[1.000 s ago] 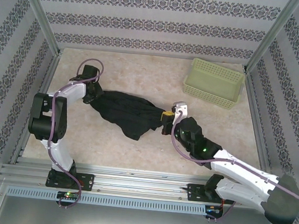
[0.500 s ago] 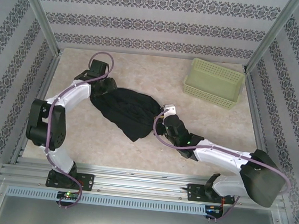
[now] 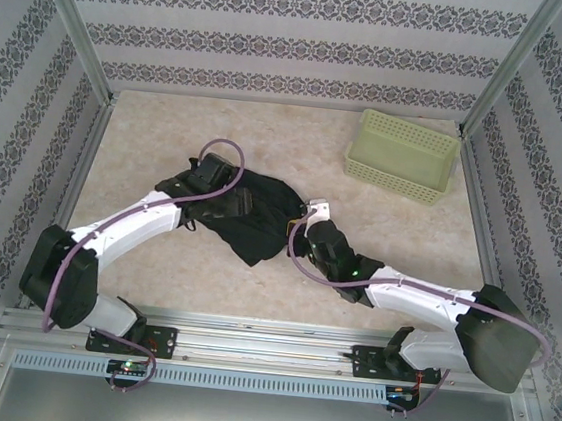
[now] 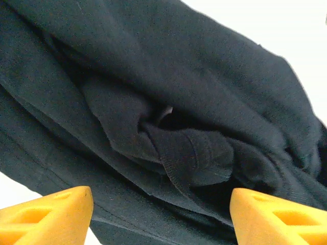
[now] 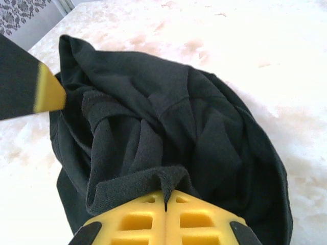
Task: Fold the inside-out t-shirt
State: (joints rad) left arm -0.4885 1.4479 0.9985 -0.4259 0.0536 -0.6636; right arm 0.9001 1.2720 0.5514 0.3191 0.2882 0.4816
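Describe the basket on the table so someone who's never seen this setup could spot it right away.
Start at the pale marbled table and look to its far right corner. The basket sits there alone, a rectangular tub with perforated sides. It is pale green, unlike the crumpled black t-shirt in the middle of the table.
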